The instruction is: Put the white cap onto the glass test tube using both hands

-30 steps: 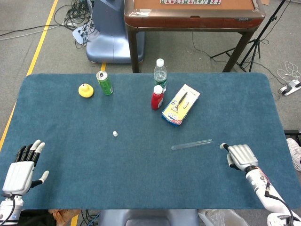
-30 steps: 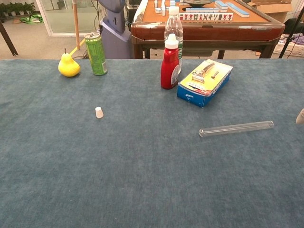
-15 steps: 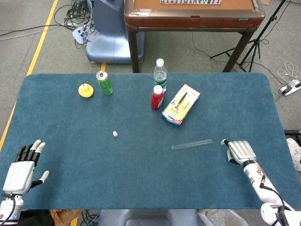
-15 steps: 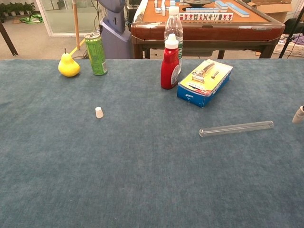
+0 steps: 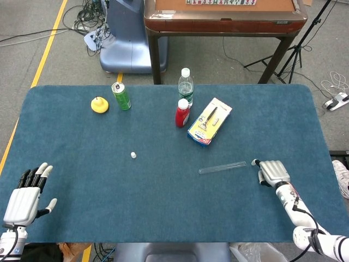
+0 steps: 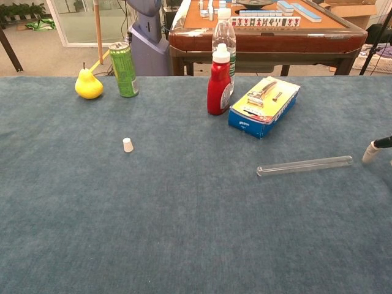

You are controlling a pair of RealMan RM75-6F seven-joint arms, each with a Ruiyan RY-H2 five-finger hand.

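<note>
The glass test tube (image 5: 222, 167) lies flat on the blue table, right of centre, and is also seen in the chest view (image 6: 304, 165). The small white cap (image 5: 133, 155) stands alone left of centre (image 6: 127, 144), far from the tube. My right hand (image 5: 271, 172) hovers just right of the tube's right end, holding nothing, with a fingertip (image 6: 371, 152) close to that end but apart from it. My left hand (image 5: 24, 196) hovers at the near left corner with its fingers spread and empty; it is outside the chest view.
A yellow pear (image 5: 100, 105) and a green can (image 5: 121, 96) stand at the back left. A red bottle (image 5: 182, 113), a water bottle (image 5: 186, 85) and a yellow-blue razor box (image 5: 209, 121) sit at the back centre, just beyond the tube.
My right hand has moved left and slightly away from me, coming close to the tube's right end. The tube, the cap and my left hand have not moved.
</note>
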